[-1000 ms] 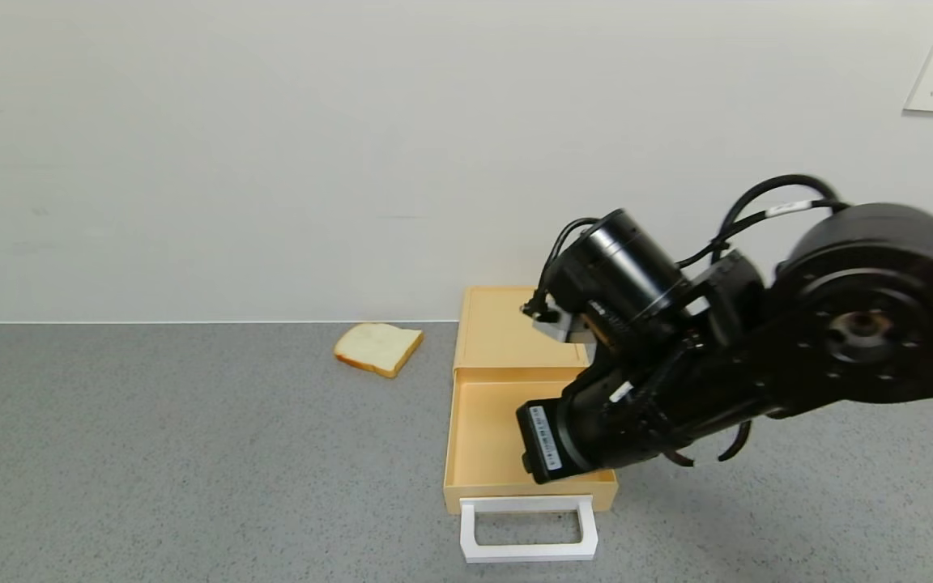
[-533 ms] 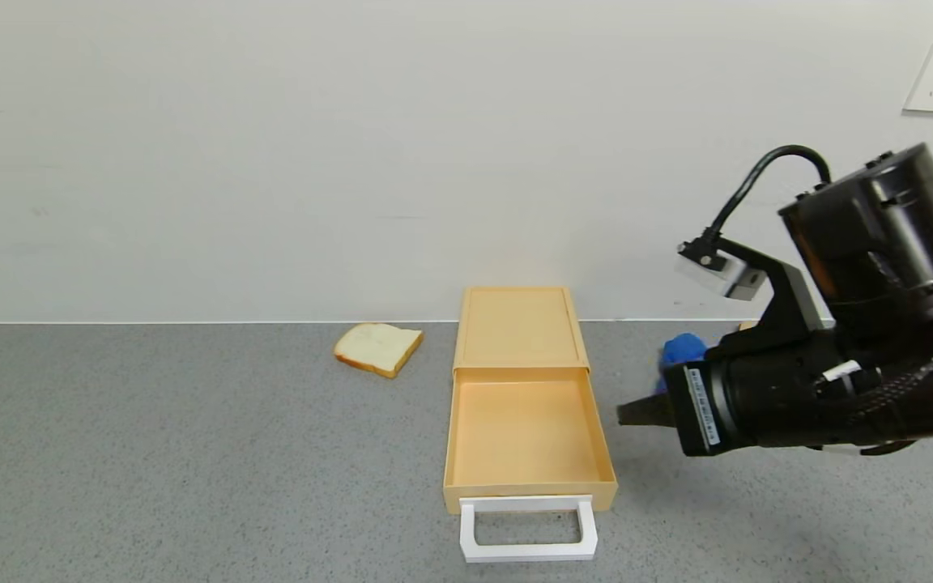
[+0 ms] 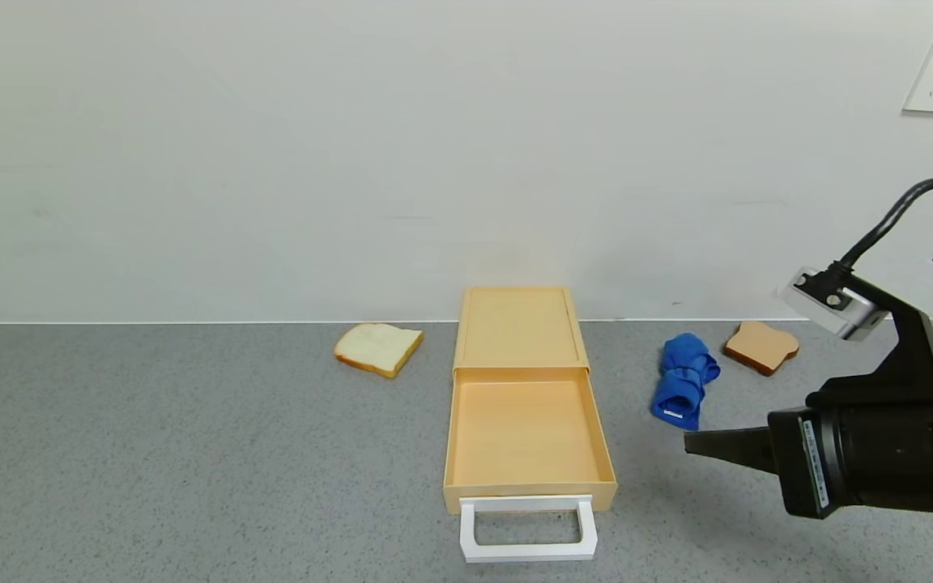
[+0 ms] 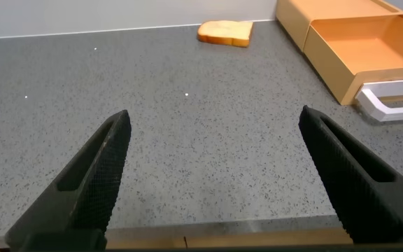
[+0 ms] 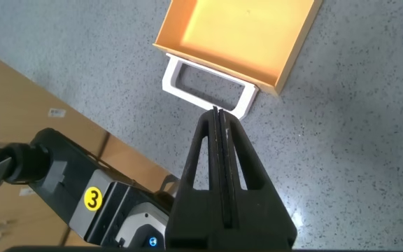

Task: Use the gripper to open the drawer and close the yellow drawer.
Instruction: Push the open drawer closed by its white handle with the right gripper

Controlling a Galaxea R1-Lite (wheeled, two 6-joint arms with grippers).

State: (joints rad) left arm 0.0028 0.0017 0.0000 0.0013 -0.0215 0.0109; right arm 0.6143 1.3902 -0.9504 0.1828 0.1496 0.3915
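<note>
The pale yellow drawer [image 3: 521, 433] is pulled out of its flat yellow casing [image 3: 517, 328] at the table's middle, and the tray is empty. Its white loop handle [image 3: 528, 529] points toward me. The drawer also shows in the right wrist view [image 5: 240, 35] with its handle [image 5: 207, 87], and in the left wrist view [image 4: 366, 52]. My right gripper [image 3: 689, 444] is shut and empty, hovering to the right of the drawer, apart from it; in its own view its tips [image 5: 217, 110] sit just off the handle. My left gripper [image 4: 215, 122] is open and empty over bare table, left of the drawer.
A pale bread slice [image 3: 377, 347] lies left of the casing near the wall. A rolled blue cloth [image 3: 683, 379] and a brown toast slice [image 3: 760, 346] lie to the right. The grey table's front edge [image 4: 208, 234] is close under my left gripper.
My right arm has swung away from above the open drawer to the right and a little higher, uncovering the blue cloth and the toast. The drawer has not moved.
</note>
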